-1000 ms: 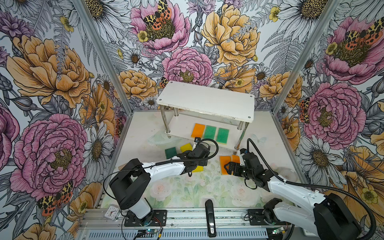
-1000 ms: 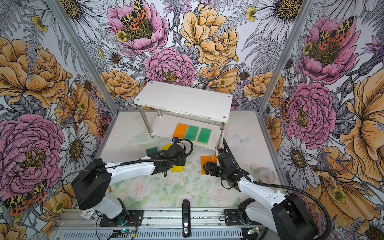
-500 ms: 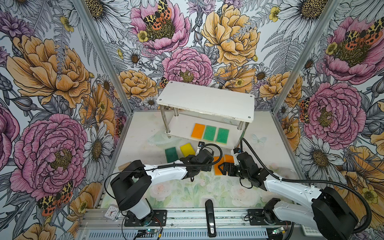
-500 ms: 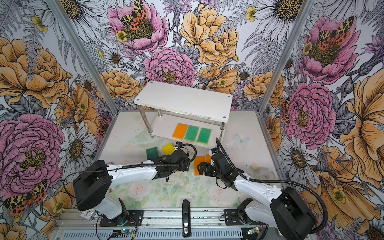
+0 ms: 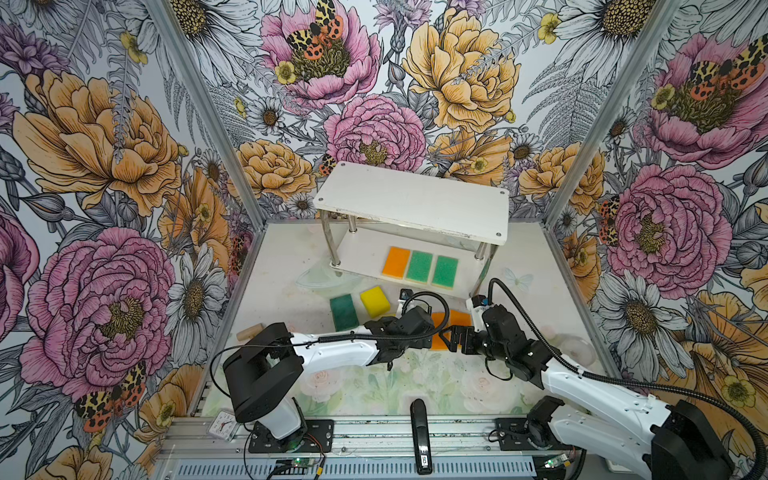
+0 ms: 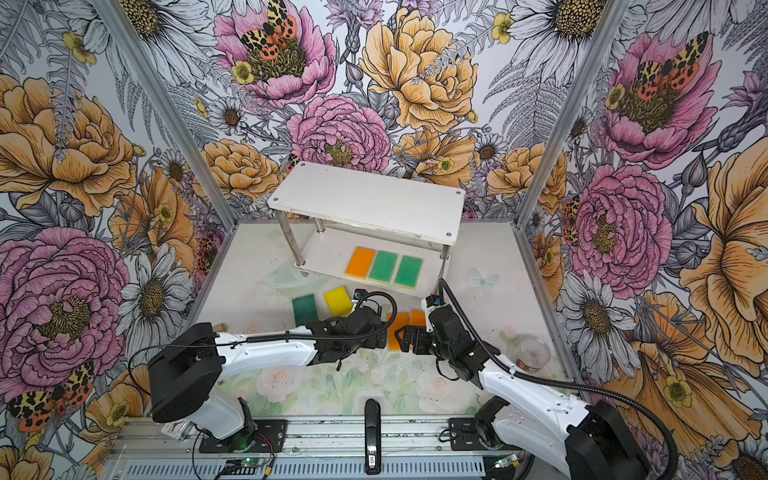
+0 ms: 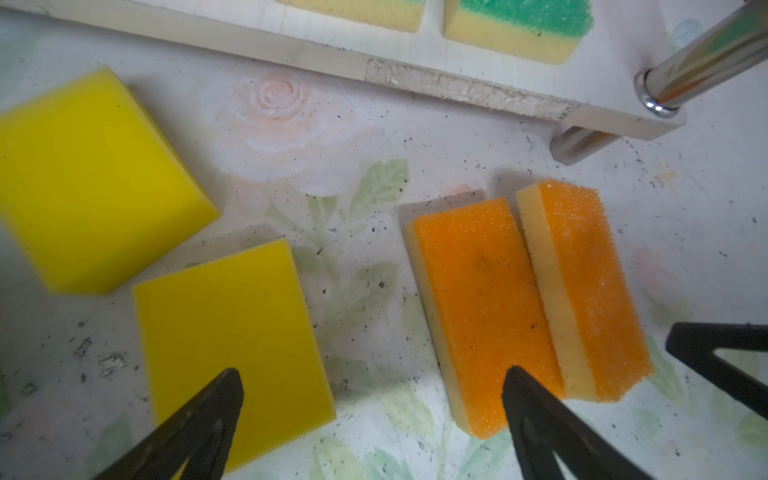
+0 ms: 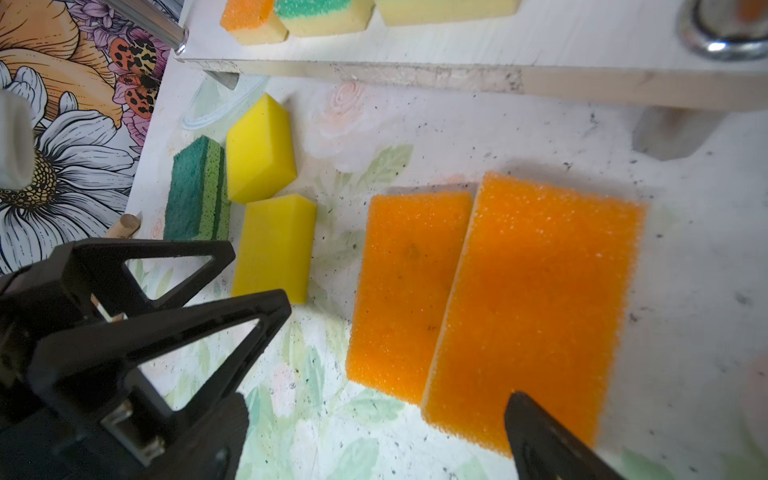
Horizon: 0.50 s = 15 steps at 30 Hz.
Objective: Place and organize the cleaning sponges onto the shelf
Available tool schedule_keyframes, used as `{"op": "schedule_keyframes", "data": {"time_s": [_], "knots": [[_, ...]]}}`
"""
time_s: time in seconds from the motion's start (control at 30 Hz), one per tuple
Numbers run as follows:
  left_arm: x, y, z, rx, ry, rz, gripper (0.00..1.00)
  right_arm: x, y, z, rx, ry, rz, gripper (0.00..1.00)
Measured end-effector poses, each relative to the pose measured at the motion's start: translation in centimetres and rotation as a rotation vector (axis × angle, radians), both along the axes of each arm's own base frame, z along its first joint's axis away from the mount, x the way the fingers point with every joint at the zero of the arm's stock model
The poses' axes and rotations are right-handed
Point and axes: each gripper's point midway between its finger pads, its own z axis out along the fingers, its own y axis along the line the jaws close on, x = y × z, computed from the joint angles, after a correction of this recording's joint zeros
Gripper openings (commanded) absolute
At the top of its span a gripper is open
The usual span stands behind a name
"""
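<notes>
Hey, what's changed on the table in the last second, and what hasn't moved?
The left tool swung away from the yellow sponges toward the orange sponges. The right tool slid in from the other side to meet it. Both stand open, holding nothing. Unmoved: the three sponges on the shelf, and the dark green sponge.

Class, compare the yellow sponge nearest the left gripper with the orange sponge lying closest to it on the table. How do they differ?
The yellow sponge is plain yellow throughout; the orange sponge has a rough orange top on a pale base. The yellow sponge looks broader, the orange sponge narrower. Both lie flat on the table, ungripped.
</notes>
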Motion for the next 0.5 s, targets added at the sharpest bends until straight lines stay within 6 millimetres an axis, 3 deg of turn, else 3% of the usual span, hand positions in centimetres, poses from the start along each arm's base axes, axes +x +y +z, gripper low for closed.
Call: {"op": "schedule_keyframes", "data": {"time_s": [0.5], "knots": [[0.0,0.0,0.4,-0.027,0.002,0.02,0.99,-0.2,-0.7,-2.8,-0.064,0.085,-0.014,0.98]]}}
